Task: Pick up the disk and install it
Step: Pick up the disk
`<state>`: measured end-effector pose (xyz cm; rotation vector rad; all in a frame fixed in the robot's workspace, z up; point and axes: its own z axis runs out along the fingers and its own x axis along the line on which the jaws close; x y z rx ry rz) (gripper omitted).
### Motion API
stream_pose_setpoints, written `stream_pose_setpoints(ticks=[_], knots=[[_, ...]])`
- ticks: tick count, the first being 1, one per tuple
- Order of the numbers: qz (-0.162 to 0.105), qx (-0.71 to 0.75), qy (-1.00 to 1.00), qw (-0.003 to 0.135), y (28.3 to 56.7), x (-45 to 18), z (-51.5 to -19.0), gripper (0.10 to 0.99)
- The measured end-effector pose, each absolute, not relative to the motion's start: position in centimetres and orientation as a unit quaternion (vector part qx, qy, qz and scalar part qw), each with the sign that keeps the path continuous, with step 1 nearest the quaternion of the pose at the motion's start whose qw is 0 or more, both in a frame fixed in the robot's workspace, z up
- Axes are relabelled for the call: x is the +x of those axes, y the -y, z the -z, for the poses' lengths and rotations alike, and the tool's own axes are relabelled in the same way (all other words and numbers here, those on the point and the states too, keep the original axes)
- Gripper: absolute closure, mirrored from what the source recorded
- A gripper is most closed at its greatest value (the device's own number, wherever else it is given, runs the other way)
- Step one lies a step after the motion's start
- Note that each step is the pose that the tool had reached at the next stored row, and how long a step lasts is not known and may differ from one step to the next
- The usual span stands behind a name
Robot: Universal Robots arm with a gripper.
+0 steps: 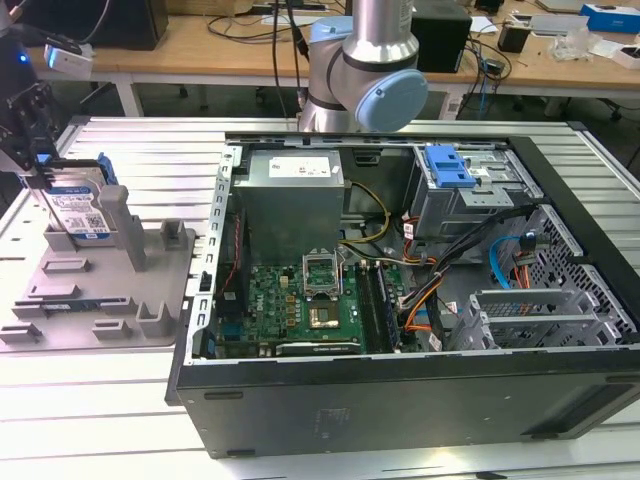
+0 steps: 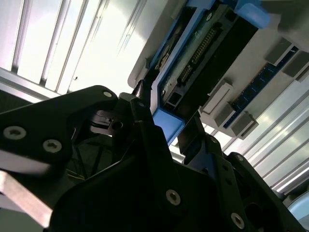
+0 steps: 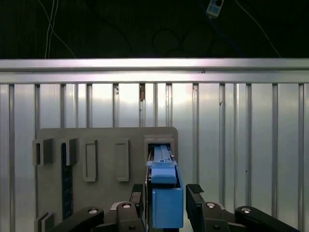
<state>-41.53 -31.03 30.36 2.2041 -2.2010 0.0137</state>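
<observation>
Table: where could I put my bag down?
Bare table slats lie in front of the grey tray, at the exterior view's left, and behind it toward the arm. The open computer case is crowded with cables.

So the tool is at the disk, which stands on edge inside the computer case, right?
Not quite. The tool is at the disk, which stands on edge, but in the grey fixture beside the computer case, as the exterior view shows.
</observation>
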Motion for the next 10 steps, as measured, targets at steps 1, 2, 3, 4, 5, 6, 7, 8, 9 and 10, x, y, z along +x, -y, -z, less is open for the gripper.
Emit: stream_pose_setpoints(ticks=[1,2,3,4,5,6,7,8,9,10], knots=[[-0.004,0.708,0.706,0.013,31.03,-41.66,-30.34,0.604],[-0.005,0.708,0.706,0.013,31.04,-41.74,-30.34,0.604],[-0.005,0.708,0.706,0.013,31.04,-41.79,-30.32,0.604],[-0.005,0.708,0.706,0.013,31.04,-41.79,-30.32,0.604],[-0.005,0.708,0.706,0.013,31.04,-41.79,-30.32,0.604],[-0.005,0.708,0.706,0.013,31.04,-41.8,-30.32,0.604],[-0.005,0.708,0.706,0.013,31.04,-41.81,-30.32,0.604],[-0.005,0.708,0.706,0.013,31.04,-41.81,-30.32,0.604],[-0.005,0.708,0.706,0.013,31.06,-41.8,-30.32,0.604],[-0.005,0.708,0.706,0.013,31.09,-41.79,-30.32,0.604]])
